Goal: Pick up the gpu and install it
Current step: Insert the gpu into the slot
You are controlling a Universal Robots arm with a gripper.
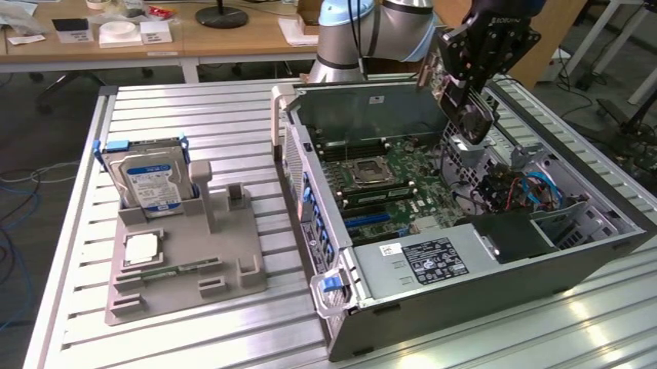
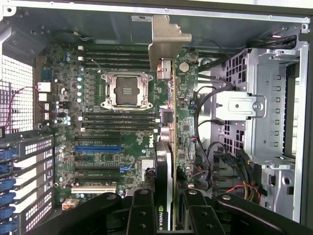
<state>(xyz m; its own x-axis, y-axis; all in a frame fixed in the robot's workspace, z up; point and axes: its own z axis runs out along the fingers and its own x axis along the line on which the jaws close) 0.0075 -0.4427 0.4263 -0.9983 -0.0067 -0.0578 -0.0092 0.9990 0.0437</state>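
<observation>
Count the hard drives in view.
1: the hard drive stands upright in the gray holder at the exterior view's left, outside the case. The case's drive cage could hide more.

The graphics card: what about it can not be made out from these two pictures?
1. Exterior view: the jaws cover the upper part of the graphics card, held above the open computer case; its connector edge is too small to tell.
2. Wrist view: the graphics card is seen edge-on, so both faces are hidden; the jaws cover its near end.
3. Wrist view: it hides a strip of the green board behind it.
</observation>
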